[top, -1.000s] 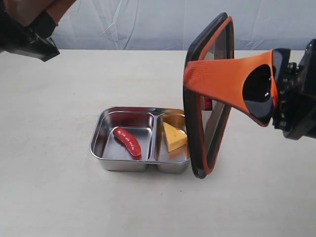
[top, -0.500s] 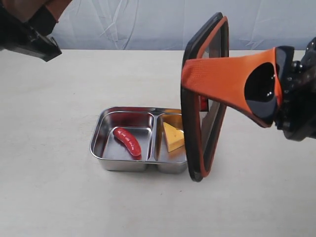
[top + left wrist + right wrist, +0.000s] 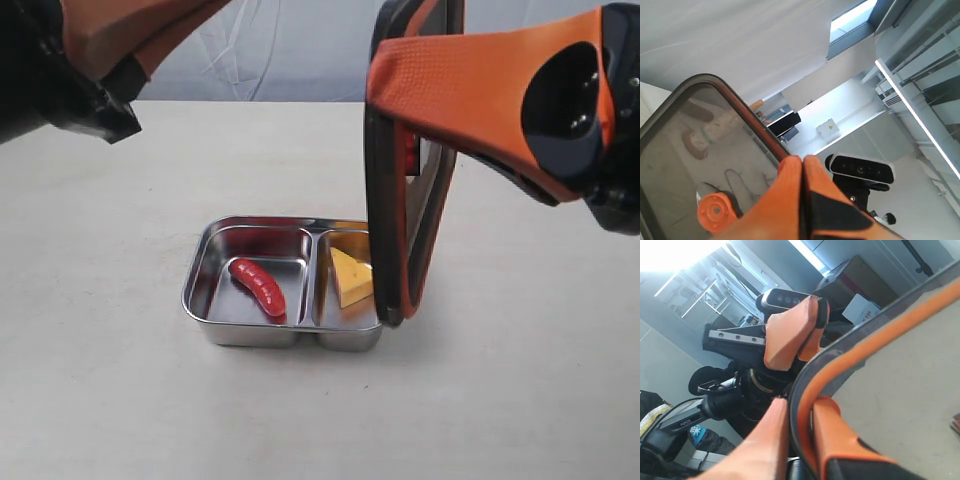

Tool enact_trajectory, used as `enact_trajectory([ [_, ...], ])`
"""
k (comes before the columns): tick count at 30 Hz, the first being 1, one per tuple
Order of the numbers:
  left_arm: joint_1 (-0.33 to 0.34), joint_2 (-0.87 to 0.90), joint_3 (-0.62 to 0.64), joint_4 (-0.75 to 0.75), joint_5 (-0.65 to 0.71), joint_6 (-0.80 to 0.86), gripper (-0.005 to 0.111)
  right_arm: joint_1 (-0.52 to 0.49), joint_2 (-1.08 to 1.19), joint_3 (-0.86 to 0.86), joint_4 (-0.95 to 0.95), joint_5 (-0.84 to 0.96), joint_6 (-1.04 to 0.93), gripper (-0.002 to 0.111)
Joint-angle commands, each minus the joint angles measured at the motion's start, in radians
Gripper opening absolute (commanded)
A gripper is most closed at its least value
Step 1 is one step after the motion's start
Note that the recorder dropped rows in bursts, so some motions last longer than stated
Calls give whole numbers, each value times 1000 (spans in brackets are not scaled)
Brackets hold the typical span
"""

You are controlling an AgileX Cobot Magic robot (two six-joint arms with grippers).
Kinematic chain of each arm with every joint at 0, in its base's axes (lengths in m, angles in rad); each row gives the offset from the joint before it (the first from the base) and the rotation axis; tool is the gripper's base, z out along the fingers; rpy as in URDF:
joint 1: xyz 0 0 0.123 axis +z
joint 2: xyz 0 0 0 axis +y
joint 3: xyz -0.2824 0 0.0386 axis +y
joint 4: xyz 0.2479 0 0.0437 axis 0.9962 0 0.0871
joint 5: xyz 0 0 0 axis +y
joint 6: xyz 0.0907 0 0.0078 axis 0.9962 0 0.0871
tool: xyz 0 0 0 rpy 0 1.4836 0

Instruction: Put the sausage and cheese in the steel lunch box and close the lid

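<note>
The steel lunch box (image 3: 200, 300) sits open mid-table. The red sausage (image 3: 258, 286) lies in its left compartment and the yellow cheese (image 3: 352, 277) in its right one. My right gripper (image 3: 380, 100) (image 3: 799, 407) is shut on the rim of the dark lid (image 3: 400, 210) (image 3: 880, 335), holding it nearly upright with its lower edge in the air. The lid's orange seal faces right. My left gripper (image 3: 150, 30) (image 3: 802, 161) hangs high at the upper left, shut on nothing. The left wrist view shows the lid (image 3: 695, 145) and its orange valve (image 3: 715, 212).
Pale bare tabletop (image 3: 120, 400) surrounds the box, with a white cloth backdrop (image 3: 280, 50) behind it. The right arm's black wrist (image 3: 620, 190) hangs over the table's right side. In the right wrist view the left arm (image 3: 790, 335) shows beyond the lid.
The right gripper rose and carried the lid up and left; it now stands straighter, its lower edge in the air. The left arm came further into view.
</note>
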Motion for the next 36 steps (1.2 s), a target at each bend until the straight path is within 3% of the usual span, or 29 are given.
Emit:
enact_trajectory([
  [1,-5,0,-7,84,-11,3,0,0,-2,-8,12,15,-14,-1],
  [3,-5,0,-7,86,-15,26,0,0,-2,-8,12,33,-14,-1],
  [7,-5,-2,-7,80,-32,408,0,0,-2,-8,12,45,-14,-1],
  [11,-5,-2,-10,40,-204,575,0,0,-2,-8,12,45,-14,-1],
  [13,-5,-2,-23,66,-318,761,0,0,-2,-8,12,40,-14,-1],
  [14,-5,-6,-33,118,-369,901,0,0,-2,-8,12,36,-14,-1],
  [18,-8,-50,-67,410,-369,1365,0,0,-2,-8,12,30,-14,-1],
  [20,-8,-72,-68,505,-369,1466,0,0,-2,-8,12,30,-14,-1],
  [23,-8,-82,-68,592,-343,1361,0,0,-2,-8,12,41,-14,-1],
  [27,-8,-82,-68,685,-332,1095,0,0,-2,-8,12,48,-14,-1],
  [36,-14,-82,-68,711,-369,943,0,0,-2,-8,12,45,-14,-1],
])
